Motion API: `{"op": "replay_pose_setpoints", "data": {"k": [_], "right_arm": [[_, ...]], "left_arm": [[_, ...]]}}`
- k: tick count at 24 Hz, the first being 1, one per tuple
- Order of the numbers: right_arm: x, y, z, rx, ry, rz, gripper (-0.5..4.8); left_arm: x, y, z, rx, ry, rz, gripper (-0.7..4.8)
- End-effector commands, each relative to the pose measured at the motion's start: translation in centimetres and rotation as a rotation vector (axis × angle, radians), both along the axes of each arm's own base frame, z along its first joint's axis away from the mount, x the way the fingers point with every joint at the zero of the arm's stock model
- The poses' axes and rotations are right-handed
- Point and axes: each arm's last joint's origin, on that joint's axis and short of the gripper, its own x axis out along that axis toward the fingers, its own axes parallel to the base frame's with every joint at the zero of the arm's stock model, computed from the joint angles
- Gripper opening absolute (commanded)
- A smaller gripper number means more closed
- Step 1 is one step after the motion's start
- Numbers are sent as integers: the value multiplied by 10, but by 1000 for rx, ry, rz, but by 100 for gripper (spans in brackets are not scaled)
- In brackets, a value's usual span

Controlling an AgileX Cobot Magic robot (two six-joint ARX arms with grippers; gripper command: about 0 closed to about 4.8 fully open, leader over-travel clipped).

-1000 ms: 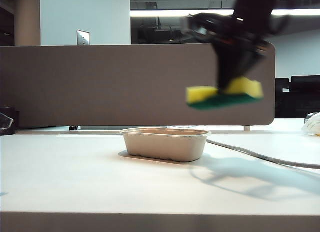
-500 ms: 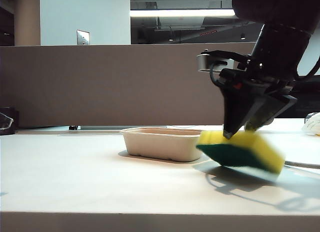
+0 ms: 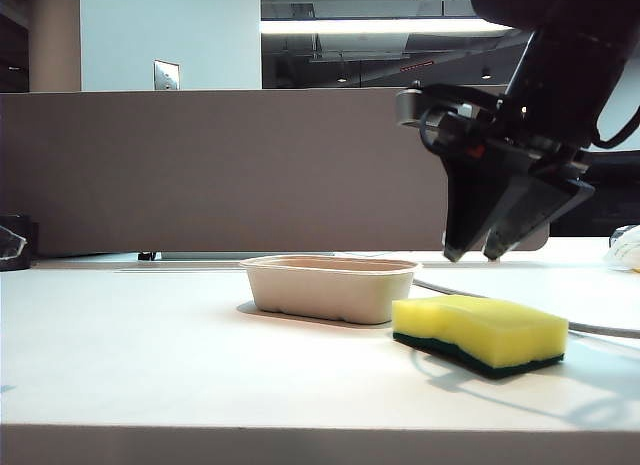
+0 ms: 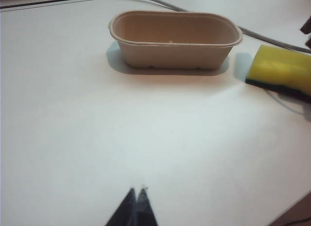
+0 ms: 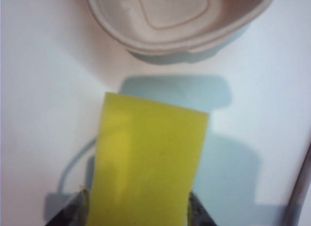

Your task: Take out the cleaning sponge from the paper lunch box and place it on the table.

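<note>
The cleaning sponge (image 3: 478, 333) lies flat on the table (image 3: 200, 355), yellow face up and green layer down, just beside the paper lunch box (image 3: 330, 288) on its right in the exterior view and not touching it. My right gripper (image 3: 480, 253) hangs above the sponge with daylight between fingertips and foam; its jaws are spread and hold nothing, and in the right wrist view (image 5: 136, 214) the two tips stand either side of the yellow block. My left gripper (image 4: 137, 209) sits low over bare table in front of the box, well apart from both, its tips pressed together on nothing. I judge the placing itself done, so the step in hand is the retreat: I would lift the right arm straight up, keeping the jaws wide so no tip drags the foam or nudges the box, and only then swing away. The grey cable (image 3: 600, 328) runs behind the sponge; I cannot tell whether they touch. The box looks empty in both wrist views. The right arm's upper part is cut off at the frame edge, and the right wrist view crops the sponge's near end.
</note>
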Motion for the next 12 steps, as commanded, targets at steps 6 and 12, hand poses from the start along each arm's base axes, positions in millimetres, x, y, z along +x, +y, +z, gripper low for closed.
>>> {"op": "replay_pose_setpoints", "data": {"k": [6, 12], "right_arm": [[-28, -16, 46, 97, -102, -47, -9], [-67, -39, 95, 260, -296, -92, -9]], "left_arm": [[2, 2, 1, -8, -9, 19, -5], [9, 21, 4, -26, -30, 189, -5]]}}
